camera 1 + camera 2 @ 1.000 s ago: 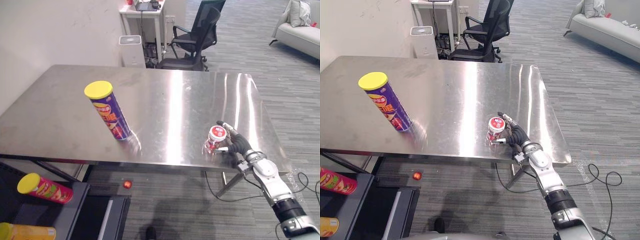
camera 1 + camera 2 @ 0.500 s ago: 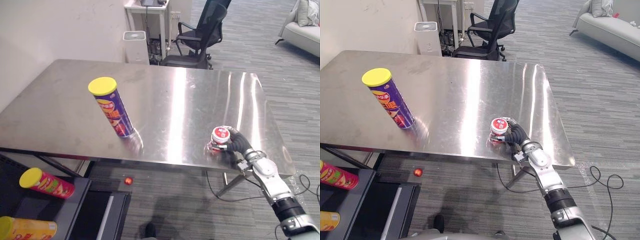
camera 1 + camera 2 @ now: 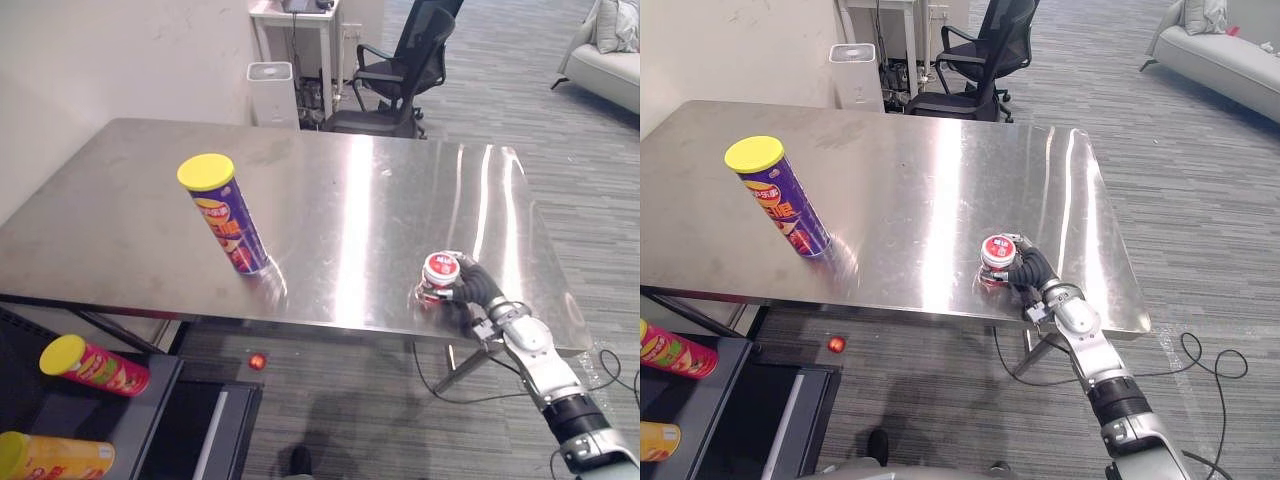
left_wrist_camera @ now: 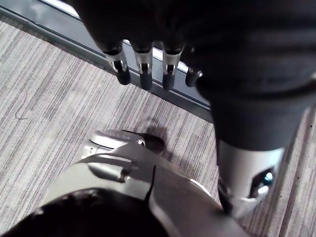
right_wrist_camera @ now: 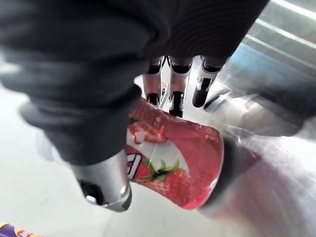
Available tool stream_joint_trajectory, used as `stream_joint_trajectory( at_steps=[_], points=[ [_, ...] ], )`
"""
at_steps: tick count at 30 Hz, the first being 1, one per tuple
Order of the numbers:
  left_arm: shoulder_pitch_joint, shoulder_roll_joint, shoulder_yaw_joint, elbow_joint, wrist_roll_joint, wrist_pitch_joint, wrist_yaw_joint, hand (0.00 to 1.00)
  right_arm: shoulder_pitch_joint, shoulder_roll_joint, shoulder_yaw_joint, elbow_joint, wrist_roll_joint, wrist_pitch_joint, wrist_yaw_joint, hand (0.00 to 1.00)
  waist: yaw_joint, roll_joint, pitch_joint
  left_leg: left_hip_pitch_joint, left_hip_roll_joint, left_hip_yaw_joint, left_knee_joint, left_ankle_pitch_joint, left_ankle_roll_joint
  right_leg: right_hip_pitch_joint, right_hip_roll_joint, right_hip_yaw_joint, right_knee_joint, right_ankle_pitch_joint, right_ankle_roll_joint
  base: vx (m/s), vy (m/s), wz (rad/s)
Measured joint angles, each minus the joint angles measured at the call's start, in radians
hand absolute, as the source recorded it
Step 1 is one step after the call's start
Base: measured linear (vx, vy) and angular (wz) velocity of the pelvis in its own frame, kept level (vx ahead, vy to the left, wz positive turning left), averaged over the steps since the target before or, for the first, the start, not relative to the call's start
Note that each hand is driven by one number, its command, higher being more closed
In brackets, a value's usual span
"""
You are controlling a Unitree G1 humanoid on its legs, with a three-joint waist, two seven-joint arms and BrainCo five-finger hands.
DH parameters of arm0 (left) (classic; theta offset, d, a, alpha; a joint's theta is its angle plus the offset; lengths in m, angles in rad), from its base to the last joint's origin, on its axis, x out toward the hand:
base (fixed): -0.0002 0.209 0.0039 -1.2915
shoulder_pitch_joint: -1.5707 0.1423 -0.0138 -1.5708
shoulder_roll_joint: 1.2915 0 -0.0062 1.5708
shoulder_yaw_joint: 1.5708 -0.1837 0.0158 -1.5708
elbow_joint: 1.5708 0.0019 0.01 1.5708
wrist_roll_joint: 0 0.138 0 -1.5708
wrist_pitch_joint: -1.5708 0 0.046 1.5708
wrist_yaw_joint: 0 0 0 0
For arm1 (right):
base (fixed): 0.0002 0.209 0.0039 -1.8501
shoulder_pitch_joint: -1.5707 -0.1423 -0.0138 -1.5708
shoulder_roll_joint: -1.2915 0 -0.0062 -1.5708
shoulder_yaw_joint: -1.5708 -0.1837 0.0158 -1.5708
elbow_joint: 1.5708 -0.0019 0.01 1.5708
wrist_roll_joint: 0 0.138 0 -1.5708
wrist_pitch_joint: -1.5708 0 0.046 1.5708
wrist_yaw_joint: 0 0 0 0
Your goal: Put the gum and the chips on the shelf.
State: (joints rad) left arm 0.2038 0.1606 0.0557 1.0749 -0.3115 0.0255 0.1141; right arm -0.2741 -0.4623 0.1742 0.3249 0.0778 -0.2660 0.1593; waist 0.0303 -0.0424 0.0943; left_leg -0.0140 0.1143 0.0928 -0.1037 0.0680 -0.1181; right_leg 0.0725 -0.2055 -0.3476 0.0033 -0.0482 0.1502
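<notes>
The gum point(image 3: 438, 270), a small red tub with a white lid, stands near the front right edge of the steel table point(image 3: 350, 190). My right hand point(image 3: 478, 288) reaches it from the right and is shut on it. In the right wrist view the thumb point(image 5: 106, 182) and the fingers point(image 5: 177, 101) curl round the gum's point(image 5: 182, 163) strawberry-printed side. The chips point(image 3: 226, 218), a purple can with a yellow lid, stand upright on the table's left half, apart from the hand. My left hand point(image 4: 143, 69) hangs over the carpet with relaxed fingers, holding nothing.
A black shelf point(image 3: 150, 420) stands low at the front left, with a red chips can point(image 3: 92, 367) and a yellow can point(image 3: 55, 458) standing on it. A small red ball point(image 3: 257, 361) lies on the floor under the table. An office chair point(image 3: 405, 70) and a white bin point(image 3: 268, 95) stand behind it.
My right hand's fingers have curled round the gum; a second ago they stood straighter beside it. The camera shifted a little. The chips have not moved.
</notes>
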Motion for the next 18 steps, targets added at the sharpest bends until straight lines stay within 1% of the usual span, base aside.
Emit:
stream_joint_trajectory(
  at_steps=[2,5,7,10,13,18],
  points=[
    [0.001,0.0,0.001,-0.002,0.002,0.0,0.0,0.0,0.0,-0.001,-0.015,-0.024,0.0,0.013,-0.005,1.0,0.0,0.0,0.0,0.0,0.0,0.001,0.002,0.0,0.0,0.0,0.0,0.001,0.0,0.0,0.0,0.0,0.0,0.0],
    [0.001,-0.001,0.011,-0.003,0.002,0.0,0.0,0.0,-0.001,-0.002,-0.053,-0.117,0.004,0.026,-0.003,1.0,-0.004,-0.001,-0.001,0.003,0.0,0.005,0.005,0.0,0.0,0.0,0.0,0.005,0.0,0.001,0.0,0.0,0.0,-0.02],
    [0.002,-0.001,0.015,-0.003,0.002,0.0,0.0,0.0,-0.012,-0.018,-0.074,-0.18,0.013,0.037,0.002,1.0,-0.008,-0.002,-0.001,0.007,0.0,0.006,0.005,0.0,0.0,0.003,0.0,0.008,0.001,0.002,0.001,0.0,0.0,0.0],
    [0.004,-0.001,0.022,-0.003,0.002,0.0,0.0,0.0,-0.021,-0.049,-0.102,-0.242,0.07,0.046,0.023,1.0,-0.013,-0.004,-0.003,0.021,0.0,0.004,0.005,0.0,0.0,0.018,0.0,0.007,0.001,0.002,0.001,0.0,0.0,0.0],
    [0.014,-0.001,0.03,-0.002,0.002,0.0,-0.001,0.0,-0.027,-0.051,-0.106,-0.248,0.099,0.051,0.039,1.0,-0.024,-0.008,-0.013,0.022,0.0,0.003,0.005,0.001,0.001,0.019,0.0,0.007,0.002,0.002,0.001,-0.03,-0.004,0.0],
    [0.018,-0.002,0.031,-0.001,0.003,0.0,0.0,0.0,-0.026,-0.051,-0.114,-0.287,0.107,0.057,0.043,1.0,-0.03,-0.007,-0.013,0.022,-0.001,-0.006,0.005,0.005,0.003,0.016,-0.002,0.007,0.014,0.001,0.001,-0.04,-0.003,0.03]
  ],
)
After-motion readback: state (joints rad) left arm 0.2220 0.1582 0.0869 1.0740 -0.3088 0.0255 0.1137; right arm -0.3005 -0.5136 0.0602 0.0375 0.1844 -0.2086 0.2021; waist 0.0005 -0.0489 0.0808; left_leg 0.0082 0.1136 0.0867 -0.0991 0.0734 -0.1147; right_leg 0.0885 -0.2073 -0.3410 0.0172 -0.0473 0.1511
